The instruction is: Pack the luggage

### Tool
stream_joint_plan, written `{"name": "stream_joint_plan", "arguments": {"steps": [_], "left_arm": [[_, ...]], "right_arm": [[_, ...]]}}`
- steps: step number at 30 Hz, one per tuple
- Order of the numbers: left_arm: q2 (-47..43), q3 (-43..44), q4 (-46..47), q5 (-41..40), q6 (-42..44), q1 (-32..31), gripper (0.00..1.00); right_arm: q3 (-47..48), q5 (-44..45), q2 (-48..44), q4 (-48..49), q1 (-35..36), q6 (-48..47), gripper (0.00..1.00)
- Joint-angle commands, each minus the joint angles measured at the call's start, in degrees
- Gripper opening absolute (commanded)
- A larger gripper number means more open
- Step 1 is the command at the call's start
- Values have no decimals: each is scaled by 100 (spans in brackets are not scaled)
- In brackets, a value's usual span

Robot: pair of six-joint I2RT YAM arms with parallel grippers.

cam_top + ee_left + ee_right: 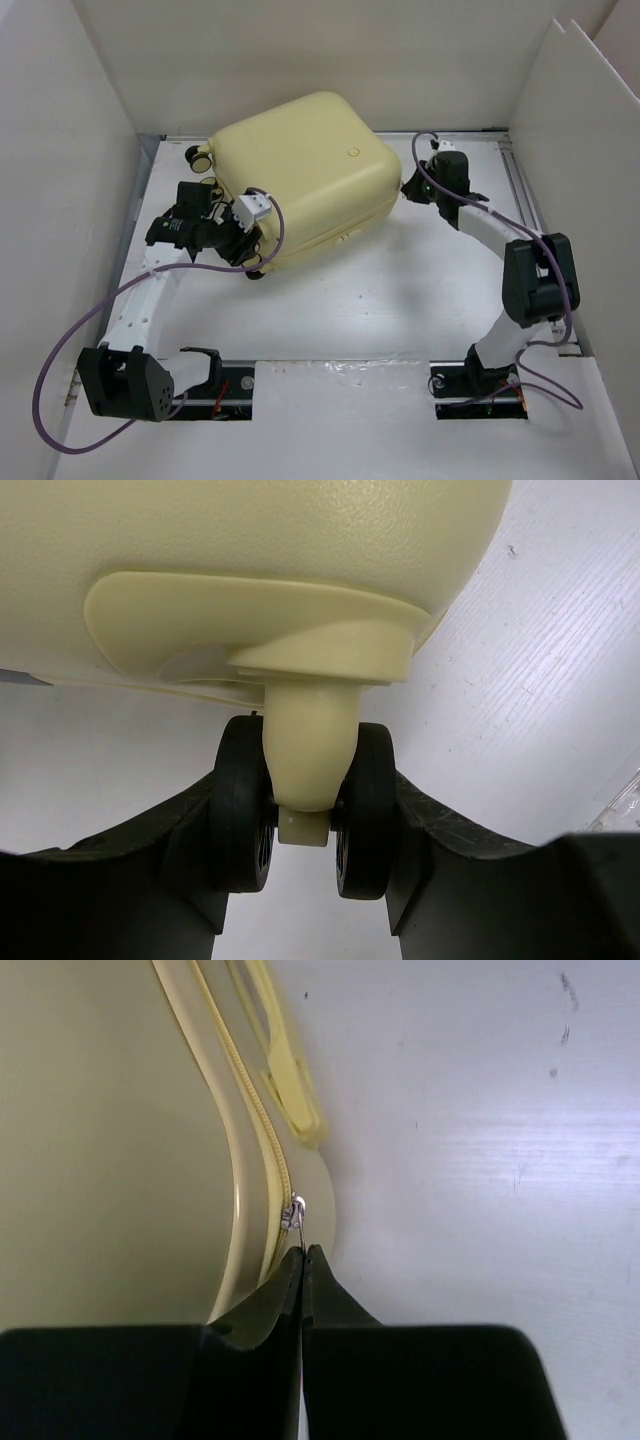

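Although the luggage [305, 170] rests on the surface [400, 290], hazards apply: left claw [305, 830] clamps its twin caster [240, 815], right claw [303, 1260] pinches the zipper pull [294, 1212]; an off-line tug could slip the thin pull or swivel the shell.

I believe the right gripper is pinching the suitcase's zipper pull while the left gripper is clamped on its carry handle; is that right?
Not quite: the left gripper is clamped on a wheel of the suitcase, not its carry handle, as the left wrist view shows. The right gripper is indeed pinching the zipper pull.
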Motion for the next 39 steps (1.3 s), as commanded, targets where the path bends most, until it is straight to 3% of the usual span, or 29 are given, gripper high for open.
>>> {"name": "stream_joint_plan", "arguments": {"steps": [1, 5, 12, 14, 15, 16, 17, 20, 21, 22, 23, 24, 27, 29, 34, 39], "left_arm": [[-436, 483, -75, -299, -143, 132, 0], [-436, 361, -199, -246, -12, 132, 0], [-436, 290, -331, 16, 322, 79, 0], [-436, 474, -471, 184, 322, 79, 38], [-436, 579, -471, 350, 322, 79, 54], [-436, 711, -471, 421, 201, 79, 63], [-506, 1008, -349, 491, -18, 140, 71], [-865, 1475, 712, 852, -1255, 595, 77], [-989, 1476, 1124, 852, -1721, 719, 86], [-1103, 1476, 1546, 757, -2213, 825, 93], [-1278, 1233, 2246, 147, -3114, 895, 96], [-1280, 1143, 2401, -190, -3375, 896, 94], [-450, 1090, 1641, -1175, -3439, 948, 66], [123, 1003, 1279, -1258, -3317, 1115, 49], [1494, 791, 1925, -1239, -3246, 1301, 50], [2857, 1843, 2209, -1406, -2824, 958, 51]], "right_arm": [[862, 580, 423, 259, -461, -919, 0], [1513, -458, 1030, 470, -408, -2020, 0], [2463, -2865, 1778, 522, -593, -2391, 0], [2464, -3621, 1849, 522, -646, -2391, 0], [2464, -3823, 1901, 522, -646, -2391, 0], [2464, -4139, 1971, 575, -585, -2391, 0], [2464, -4255, 1972, 575, -584, -2391, 0], [2402, -4388, 2077, 707, -532, -2128, 0], [2350, -4388, 2077, 777, -531, -2128, 0], [2349, -4440, 2129, 829, -531, -1980, 0], [2349, -4510, 2130, 830, -531, -1926, 0], [2280, -4572, 2191, 908, -531, -1856, 0], [2016, -4625, 2191, 1286, -479, -1619, 0], [1717, -4625, 2043, 1751, -400, -1356, 0], [971, -4635, 1630, 2516, 74, -1020, 0], [-362, -4397, 832, 3305, 1137, -548, 0]]}}
